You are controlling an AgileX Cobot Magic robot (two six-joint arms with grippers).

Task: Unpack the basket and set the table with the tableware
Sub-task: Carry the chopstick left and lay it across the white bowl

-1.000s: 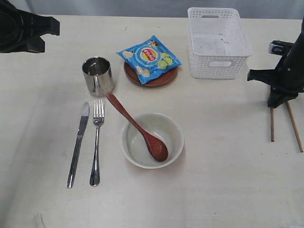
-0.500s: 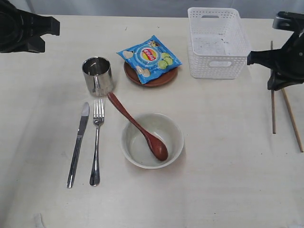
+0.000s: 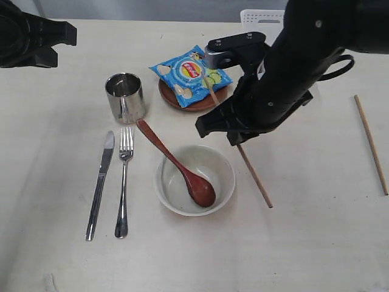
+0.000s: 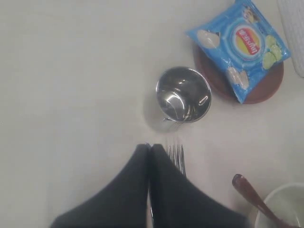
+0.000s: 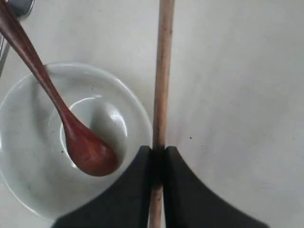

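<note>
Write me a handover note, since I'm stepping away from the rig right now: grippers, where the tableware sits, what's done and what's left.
Left gripper: shut, empty, off to the left of the setting.
Right gripper: shut on one chopstick, tilted, beside the bowl.
Done: knife, fork, cup, bowl with spoon in it, plate under the chip bag.
Left: set down the held chopstick, then bring over the other chopstick, which lies alone at far right.
Basket: mostly hidden behind the right arm.
</note>
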